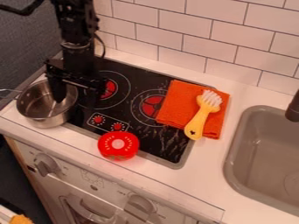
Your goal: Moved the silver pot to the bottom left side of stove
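Hanging by 1 pot – 1 hand; 1 brush on 1 cloth

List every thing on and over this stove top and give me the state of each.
Pot: upright, lidless, at the stove's left edge, partly over the counter.
Gripper: open, fingers apart, lowered at the pot's right rim.
Cloth: folded, flat, partly off the stove's right side.
Brush: lying on the cloth, bristles up.
Red toy: patterned side up, at the stove's front edge.
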Controlling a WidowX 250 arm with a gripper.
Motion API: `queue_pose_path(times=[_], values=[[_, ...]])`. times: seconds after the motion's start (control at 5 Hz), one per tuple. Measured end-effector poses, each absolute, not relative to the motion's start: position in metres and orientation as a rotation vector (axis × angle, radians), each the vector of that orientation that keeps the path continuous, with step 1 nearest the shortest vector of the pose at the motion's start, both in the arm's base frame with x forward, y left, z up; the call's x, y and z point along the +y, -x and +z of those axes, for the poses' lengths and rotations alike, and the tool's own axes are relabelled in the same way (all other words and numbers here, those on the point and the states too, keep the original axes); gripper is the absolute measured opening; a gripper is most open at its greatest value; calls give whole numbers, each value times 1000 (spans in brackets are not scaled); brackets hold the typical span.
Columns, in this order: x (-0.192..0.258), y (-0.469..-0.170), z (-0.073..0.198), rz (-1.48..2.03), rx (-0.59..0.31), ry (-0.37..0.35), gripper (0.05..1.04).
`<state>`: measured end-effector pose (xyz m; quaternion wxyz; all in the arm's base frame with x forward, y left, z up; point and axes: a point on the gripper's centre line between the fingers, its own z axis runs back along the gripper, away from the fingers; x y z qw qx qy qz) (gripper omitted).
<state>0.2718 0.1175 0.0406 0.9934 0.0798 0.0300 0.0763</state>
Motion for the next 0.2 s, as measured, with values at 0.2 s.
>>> queue_pose_path(times=[0.2], values=[[114,-271,42,130,48,-156,1001]])
